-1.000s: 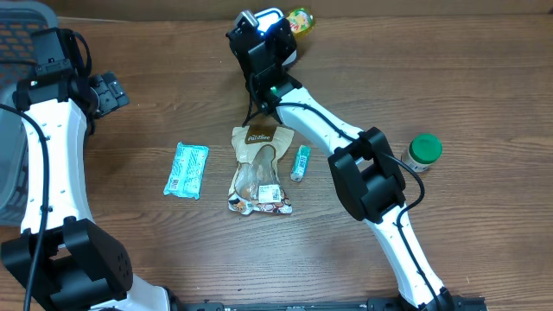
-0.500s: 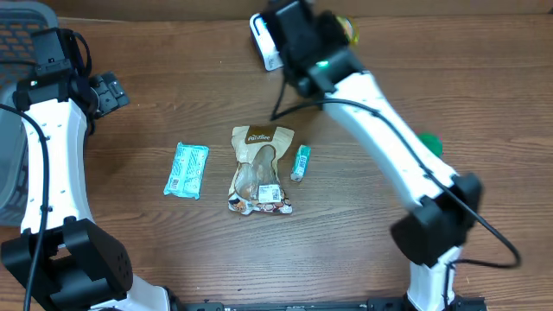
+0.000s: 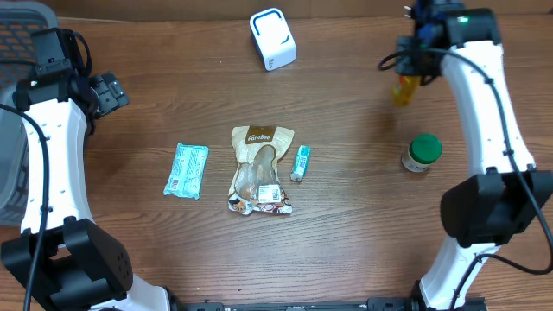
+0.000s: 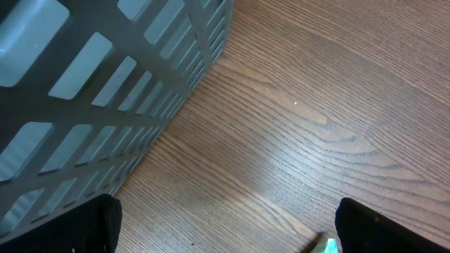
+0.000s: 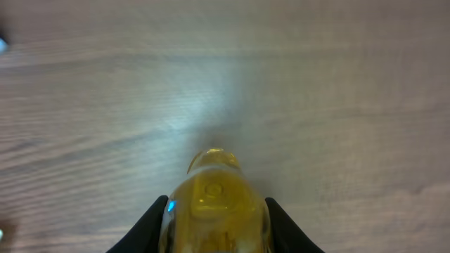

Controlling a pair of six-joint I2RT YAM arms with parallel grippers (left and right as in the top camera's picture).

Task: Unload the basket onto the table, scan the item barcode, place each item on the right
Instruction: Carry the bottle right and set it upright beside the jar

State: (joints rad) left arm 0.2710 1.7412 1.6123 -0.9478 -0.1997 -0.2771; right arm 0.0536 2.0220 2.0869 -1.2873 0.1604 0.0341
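Swinging away from the white scanner (image 3: 273, 39), your right arm (image 3: 484, 104) now hangs over the far right of the surface (image 3: 363, 233). You can likely treat the scan pass as done, with a set-down next. Your right pincer (image 5: 216, 214) is partly closed around the yellow bottle (image 3: 403, 88), near the green-lidded jar (image 3: 422, 153) but apart from it. Your left pincer (image 3: 105, 91) gapes wide and empty beside the grey basket (image 4: 105, 77). No barcode shows, and the bottle's label is blurred.

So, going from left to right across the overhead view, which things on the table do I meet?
Grey basket, teal packet, brown snack bag, small teal tube, green-lidded jar. Left out: the white scanner, overlapping the bag's span.
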